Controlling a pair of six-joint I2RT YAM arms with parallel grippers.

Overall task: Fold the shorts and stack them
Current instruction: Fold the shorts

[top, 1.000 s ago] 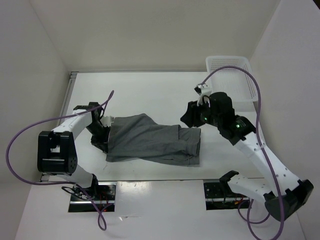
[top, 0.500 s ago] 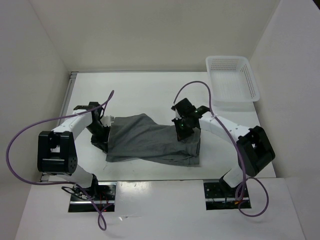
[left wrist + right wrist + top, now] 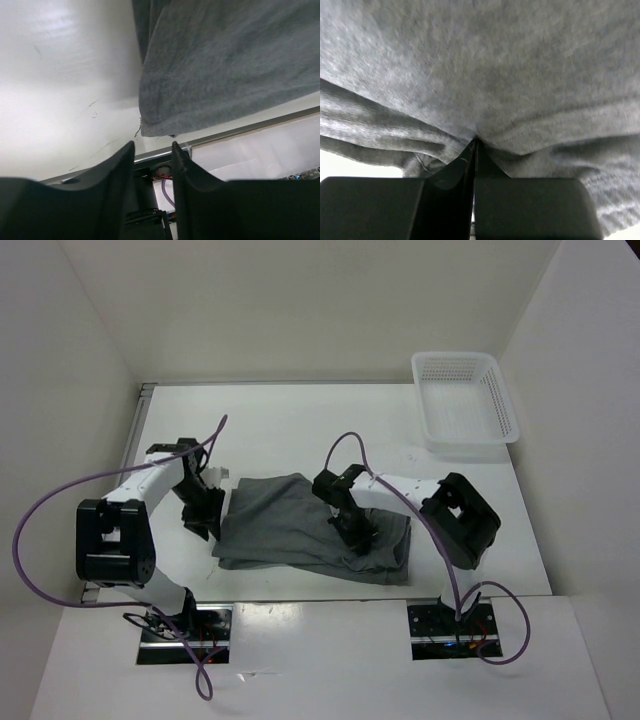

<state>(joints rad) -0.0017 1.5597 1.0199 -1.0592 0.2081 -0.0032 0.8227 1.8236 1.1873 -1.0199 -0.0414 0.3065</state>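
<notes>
The grey shorts [image 3: 300,525] lie flat on the white table, with rumpled folds at their right end. My right gripper [image 3: 355,530] is down on the shorts right of their middle. In the right wrist view its jaws [image 3: 475,144] are shut, with grey fabric [image 3: 485,75] puckered at the tips. My left gripper [image 3: 205,510] sits just off the shorts' left edge. In the left wrist view it [image 3: 152,147] is open and empty, with a shorts corner [image 3: 210,75] just beyond the fingertips.
A white mesh basket [image 3: 465,400] stands at the back right corner of the table [image 3: 290,425]. White walls close in the left, back and right. The table's front metal edge [image 3: 235,131] runs close to the shorts' near hem. Purple cables loop above both arms.
My right arm has swung in from the right and come down onto the shorts' middle-right, bunching the cloth there. My left gripper has started opening at the left edge.
</notes>
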